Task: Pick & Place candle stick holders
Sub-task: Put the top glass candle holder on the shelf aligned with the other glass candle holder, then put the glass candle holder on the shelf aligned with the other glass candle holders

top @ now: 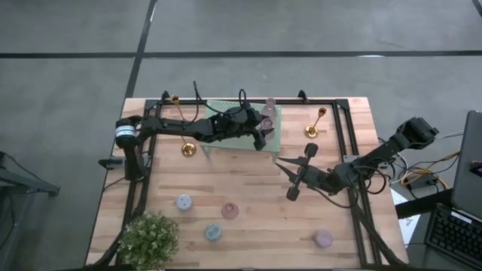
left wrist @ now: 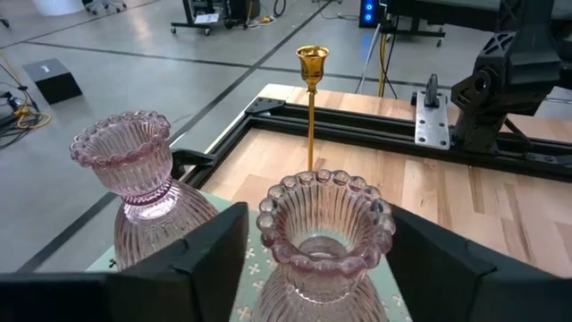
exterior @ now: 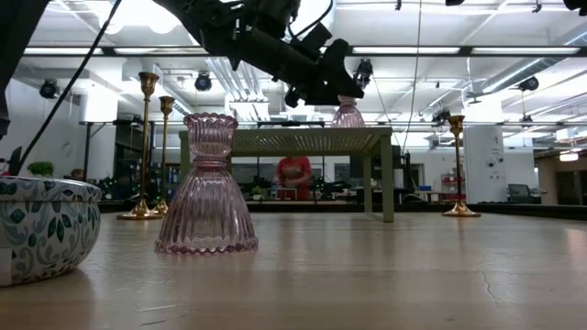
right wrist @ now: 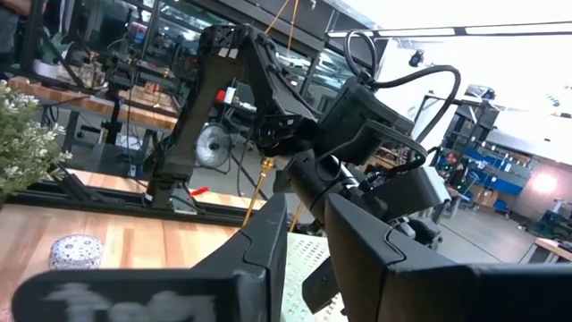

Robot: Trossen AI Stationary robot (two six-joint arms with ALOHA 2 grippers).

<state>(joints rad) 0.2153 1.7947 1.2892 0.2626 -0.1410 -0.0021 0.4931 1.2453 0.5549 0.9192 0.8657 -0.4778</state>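
Right now the left gripper point(left wrist: 315, 268) sits over the mint rack point(top: 280, 134), fingers spread, with a pink glass holder point(left wrist: 323, 234) upright between them, axis vertical. Contact with the pads isn't clear, so grasped vs just released is a guess. A second pink holder point(left wrist: 134, 183) stands just beside it on the rack. The right gripper point(top: 299, 172) hovers well apart over the table, jaws nearly closed, empty. So the left arm is clearly nearer.
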